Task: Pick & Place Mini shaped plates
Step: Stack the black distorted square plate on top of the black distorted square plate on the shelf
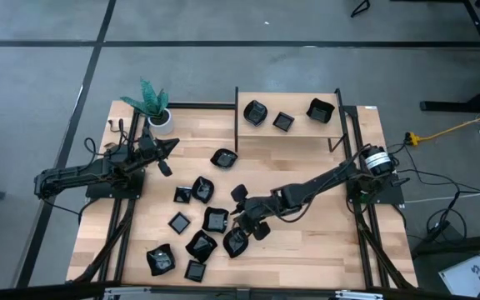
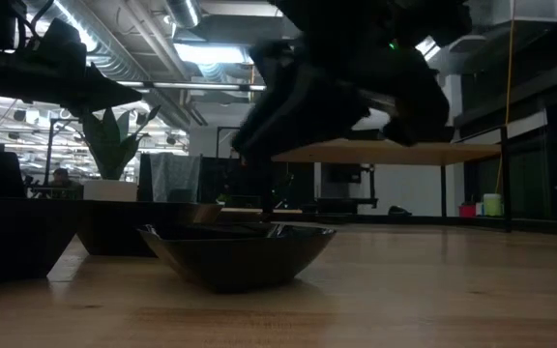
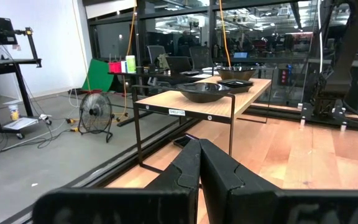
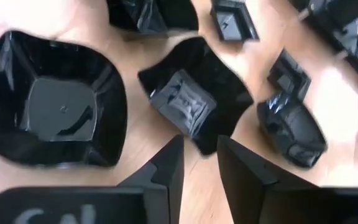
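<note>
Stretching across the table point(image 1: 307, 250), the right arm hangs over the scattered plates point(image 1: 194, 221) in front of the shelf point(image 1: 290, 133), which carries three more. They look light, stiff and slippery, so a thin raised rim is likely the best hold. The right claw point(image 4: 197, 158) is partly open above a wavy plate point(image 4: 194, 93), holding nothing. Beside the plant point(image 1: 152, 104), the left claw point(image 3: 199, 165) waits pinched together, empty.

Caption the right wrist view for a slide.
Right claw open above a wavy-edged black mini plate, other plates around it.
</note>
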### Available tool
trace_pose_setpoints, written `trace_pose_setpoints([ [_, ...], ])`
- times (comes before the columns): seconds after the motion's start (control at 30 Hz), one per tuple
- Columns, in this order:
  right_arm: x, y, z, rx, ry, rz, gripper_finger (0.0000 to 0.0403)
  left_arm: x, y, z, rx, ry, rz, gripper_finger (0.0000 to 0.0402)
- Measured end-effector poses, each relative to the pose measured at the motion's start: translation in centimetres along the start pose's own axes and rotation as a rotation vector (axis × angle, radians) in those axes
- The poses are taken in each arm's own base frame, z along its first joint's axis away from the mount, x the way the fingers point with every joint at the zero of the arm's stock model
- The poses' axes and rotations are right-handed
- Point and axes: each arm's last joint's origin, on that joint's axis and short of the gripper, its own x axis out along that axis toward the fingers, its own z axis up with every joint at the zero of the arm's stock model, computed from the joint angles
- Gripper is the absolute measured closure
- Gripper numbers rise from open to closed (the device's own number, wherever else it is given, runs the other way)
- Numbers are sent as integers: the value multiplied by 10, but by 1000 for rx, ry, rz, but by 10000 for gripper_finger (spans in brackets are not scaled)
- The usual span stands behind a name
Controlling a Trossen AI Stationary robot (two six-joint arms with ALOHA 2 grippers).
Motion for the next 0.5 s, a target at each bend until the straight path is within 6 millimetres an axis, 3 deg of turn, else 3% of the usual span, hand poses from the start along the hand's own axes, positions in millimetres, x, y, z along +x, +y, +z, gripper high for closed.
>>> trace_pose_setpoints([
  [0.5, 27, 2, 6, -141, 43, 60, 296, 0, 0, 0, 0, 0, 0, 398],
])
